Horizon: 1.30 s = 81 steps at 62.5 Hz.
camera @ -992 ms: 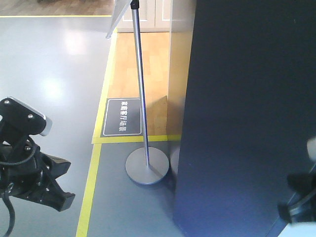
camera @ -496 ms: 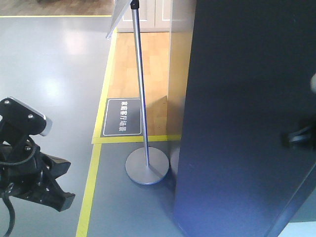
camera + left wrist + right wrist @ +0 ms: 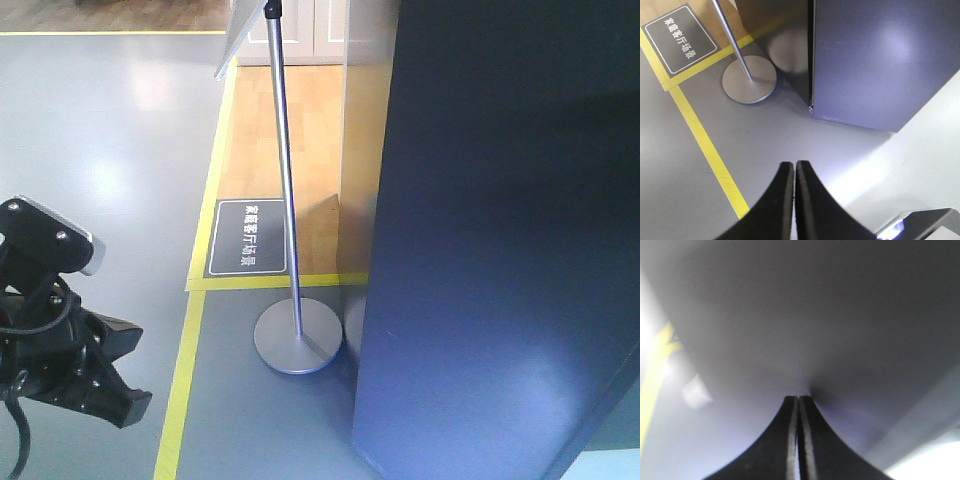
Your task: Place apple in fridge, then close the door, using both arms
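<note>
**Both grippers closed and empty; door face fills the right side**

The right gripper (image 3: 798,402) has its fingers pressed together with nothing between them; the tips sit at, or just off, a flat dark grey surface (contact cannot be confirmed through the blur). The left gripper (image 3: 793,167) is likewise closed and empty, hanging above the grey floor (image 3: 765,135) beside a yellow floor line (image 3: 705,145), well apart from the fridge (image 3: 880,65). In the front view the door (image 3: 500,250) shows its flat dark outside face. A sign stand (image 3: 297,335) sits just left of it. The apple is not visible in any view. Half a second ago the right arm showed at the front view's right edge; it has since gone from that view.
</note>
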{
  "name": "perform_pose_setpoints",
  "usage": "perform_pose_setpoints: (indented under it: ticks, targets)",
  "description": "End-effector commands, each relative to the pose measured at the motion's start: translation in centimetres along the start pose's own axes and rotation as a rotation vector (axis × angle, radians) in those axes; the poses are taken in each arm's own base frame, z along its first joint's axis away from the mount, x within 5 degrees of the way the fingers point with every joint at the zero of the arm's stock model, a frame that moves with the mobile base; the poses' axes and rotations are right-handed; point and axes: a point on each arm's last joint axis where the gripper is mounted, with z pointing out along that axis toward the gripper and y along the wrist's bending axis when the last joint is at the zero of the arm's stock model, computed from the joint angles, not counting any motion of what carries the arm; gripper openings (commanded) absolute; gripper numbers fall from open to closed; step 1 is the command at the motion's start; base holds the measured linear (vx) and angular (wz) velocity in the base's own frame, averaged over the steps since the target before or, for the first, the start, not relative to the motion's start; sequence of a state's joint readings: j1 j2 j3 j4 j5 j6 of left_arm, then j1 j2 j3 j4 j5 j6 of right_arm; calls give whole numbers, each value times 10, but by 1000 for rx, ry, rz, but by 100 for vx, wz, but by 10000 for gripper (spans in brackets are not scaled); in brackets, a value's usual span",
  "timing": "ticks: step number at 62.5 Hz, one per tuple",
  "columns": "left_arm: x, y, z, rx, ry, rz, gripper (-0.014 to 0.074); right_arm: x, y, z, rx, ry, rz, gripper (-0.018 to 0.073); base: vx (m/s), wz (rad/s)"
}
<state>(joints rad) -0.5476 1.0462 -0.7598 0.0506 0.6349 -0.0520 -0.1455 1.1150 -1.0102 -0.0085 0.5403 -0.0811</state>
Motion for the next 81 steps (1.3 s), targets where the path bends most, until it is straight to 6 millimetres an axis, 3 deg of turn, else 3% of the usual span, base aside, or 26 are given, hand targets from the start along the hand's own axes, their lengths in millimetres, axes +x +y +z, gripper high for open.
perform_pose_setpoints:
  ticks: [1,23,44,81]
  targets:
    - [-11,0,-8,3,-90,-11,-6,-31,-13,-8,60,-168,-15,-3,0,0]
    - [-11,0,-8,3,-90,-11,-6,-70,-18,21,62,-303,12,-3,0,0]
    - [-11,0,-8,3,-90,-11,-6,-102,-23,65,66,-353,16,-3,0,0]
    - [-11,0,-8,3,-90,-11,-6,-128,-29,150,68,-386,20,-3,0,0]
